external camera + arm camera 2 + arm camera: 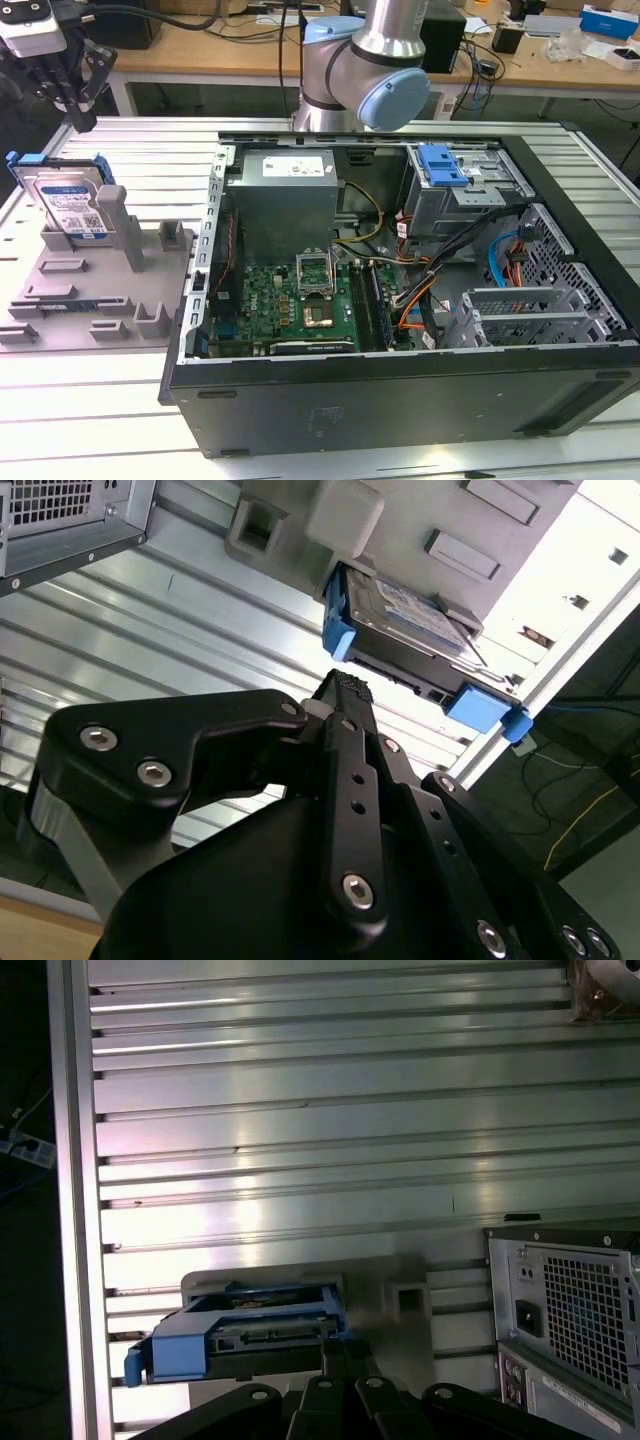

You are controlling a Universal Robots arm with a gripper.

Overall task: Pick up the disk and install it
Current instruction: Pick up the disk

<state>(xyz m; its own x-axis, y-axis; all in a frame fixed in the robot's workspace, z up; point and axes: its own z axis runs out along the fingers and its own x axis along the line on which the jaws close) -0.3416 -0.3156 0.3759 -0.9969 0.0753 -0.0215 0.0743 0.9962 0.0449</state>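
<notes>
While the disk stands upright in the grey holder, the empty, closed hand hangs above it.

You have open air between the gripper and the top edge of the disk. A grey fixture post stands just beside the disk, on the exterior view's right. Inside the case, cables crowd the room below the drive cage.

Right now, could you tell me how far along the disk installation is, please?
Nothing looks done yet: the disk stands upright in its grey holder, outside the computer case. In hand: the gripper hovers above the disk, apart from it. Left: both the pick-up and the installation.
</notes>
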